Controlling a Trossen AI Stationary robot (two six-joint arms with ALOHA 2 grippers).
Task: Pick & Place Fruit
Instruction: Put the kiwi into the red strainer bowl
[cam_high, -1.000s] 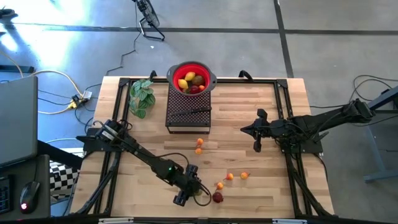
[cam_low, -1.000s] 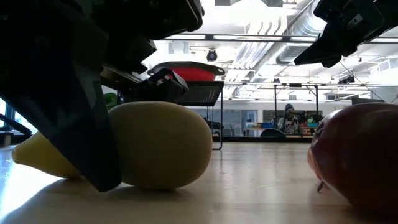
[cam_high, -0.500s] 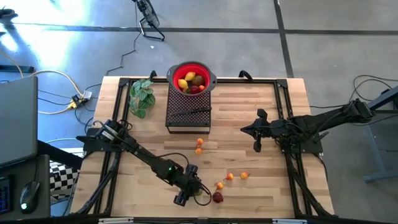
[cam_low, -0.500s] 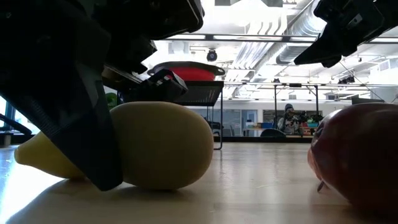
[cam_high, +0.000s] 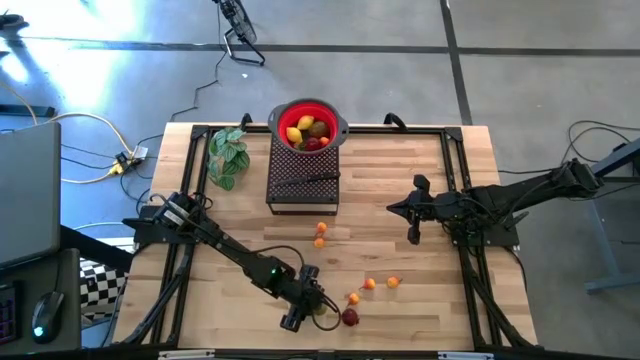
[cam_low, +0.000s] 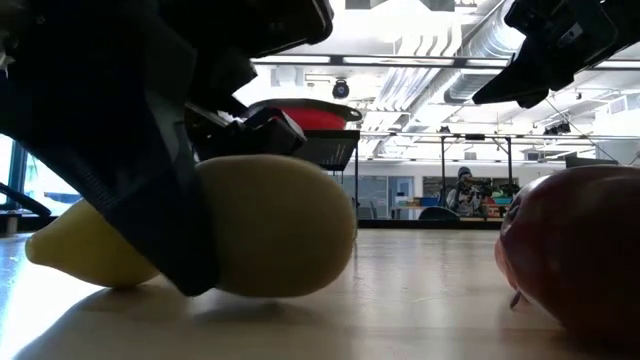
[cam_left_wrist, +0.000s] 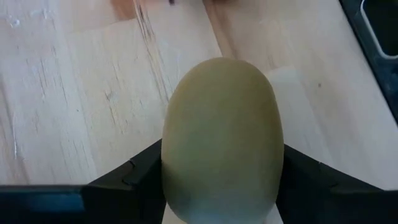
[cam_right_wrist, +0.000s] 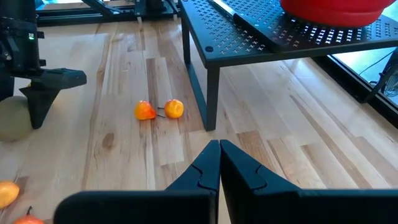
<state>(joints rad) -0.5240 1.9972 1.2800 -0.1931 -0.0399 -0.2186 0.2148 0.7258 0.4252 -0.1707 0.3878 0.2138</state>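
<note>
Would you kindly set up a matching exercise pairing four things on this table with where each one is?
Things:
1. olive-green fruit
2. red bowl
3. dark red fruit
4. leafy plant

Places:
A. on the black perforated stand, at the table's far edge
B. between the left gripper fingers, near the front edge
C. on the wood beside the stand, on the left arm's side
D. on the wood just beside the left gripper, toward the right arm's side

Pairs: 1-B, 2-A, 3-D, 4-C
</note>
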